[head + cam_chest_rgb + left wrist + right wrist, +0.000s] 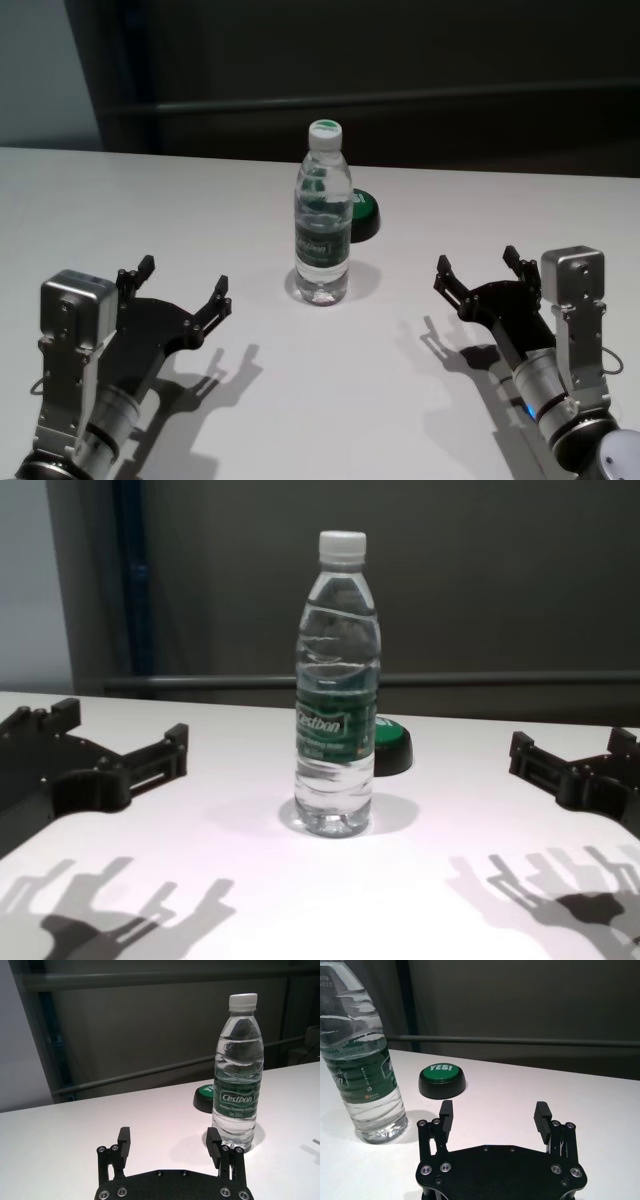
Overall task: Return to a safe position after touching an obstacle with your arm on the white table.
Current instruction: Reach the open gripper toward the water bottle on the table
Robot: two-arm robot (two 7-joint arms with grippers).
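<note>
The clear water bottle with a white cap and dark green label stands upright in the middle of the white table. It also shows in the chest view, the left wrist view and the right wrist view. My left gripper is open and empty at the near left, apart from the bottle; it also shows in the left wrist view and the chest view. My right gripper is open and empty at the near right, also apart from it; it also shows in the right wrist view and the chest view.
A low round green push-button on a black base, marked "YES!" in the right wrist view, sits just behind and right of the bottle. A dark wall with a rail runs behind the table's far edge.
</note>
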